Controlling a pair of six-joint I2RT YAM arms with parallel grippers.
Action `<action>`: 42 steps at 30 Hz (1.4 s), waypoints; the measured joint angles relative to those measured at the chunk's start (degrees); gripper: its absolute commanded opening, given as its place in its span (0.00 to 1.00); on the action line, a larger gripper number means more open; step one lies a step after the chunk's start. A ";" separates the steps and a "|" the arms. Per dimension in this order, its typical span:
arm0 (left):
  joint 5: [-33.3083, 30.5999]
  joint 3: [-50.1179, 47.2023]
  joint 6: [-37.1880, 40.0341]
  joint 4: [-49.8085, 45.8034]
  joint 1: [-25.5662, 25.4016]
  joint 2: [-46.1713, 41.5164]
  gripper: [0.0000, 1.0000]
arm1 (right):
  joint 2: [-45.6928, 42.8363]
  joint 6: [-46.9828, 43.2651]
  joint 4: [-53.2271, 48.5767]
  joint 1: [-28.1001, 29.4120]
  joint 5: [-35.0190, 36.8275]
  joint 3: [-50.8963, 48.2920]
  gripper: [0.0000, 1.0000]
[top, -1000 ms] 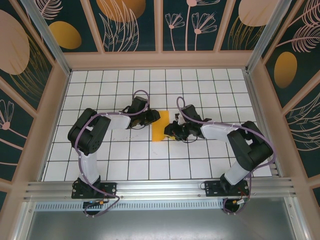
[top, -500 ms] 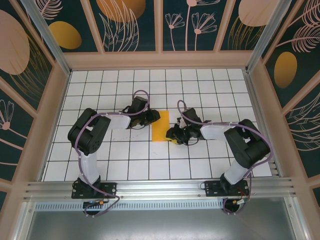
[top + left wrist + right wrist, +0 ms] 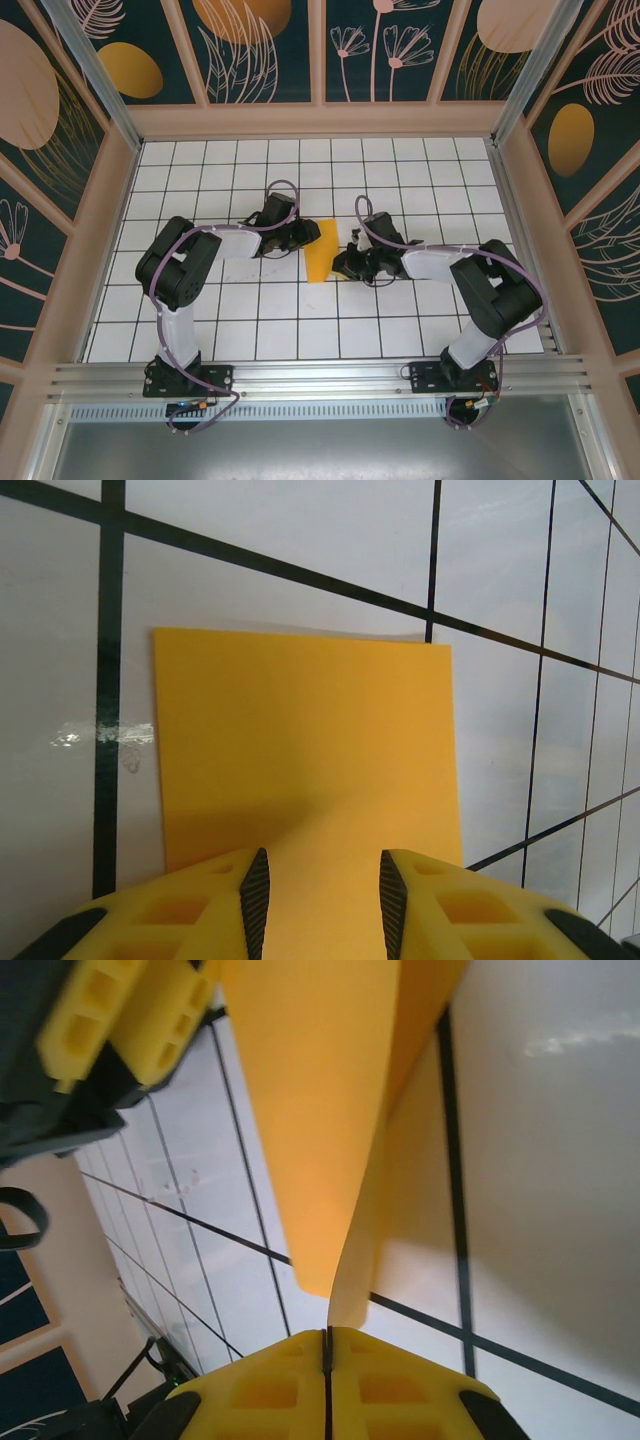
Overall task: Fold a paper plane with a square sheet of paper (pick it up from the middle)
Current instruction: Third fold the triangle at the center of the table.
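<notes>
While the right pincer point(image 3: 327, 1345) is clamped on one edge of the square sheet of paper point(image 3: 320, 252), that side curls up off the white gridded tabletop point(image 3: 250, 310) near its middle. The left pincer point(image 3: 322, 880) sits at the opposite edge, fingers parted, with the sheet lying flat between them.

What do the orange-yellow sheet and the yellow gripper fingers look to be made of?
The square sheet of paper looks like thin matte paper: it curls and bends where the right gripper pinches its edge. The left gripper has fingers seemingly of yellow moulded plastic or foam, judging by their hollow cells, with dark ribbed pads, likely rubber.
</notes>
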 measured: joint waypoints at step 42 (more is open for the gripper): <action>-3.69 5.05 4.70 -6.16 0.92 2.10 0.28 | 13.77 -1.29 5.97 0.00 -0.33 10.73 0.09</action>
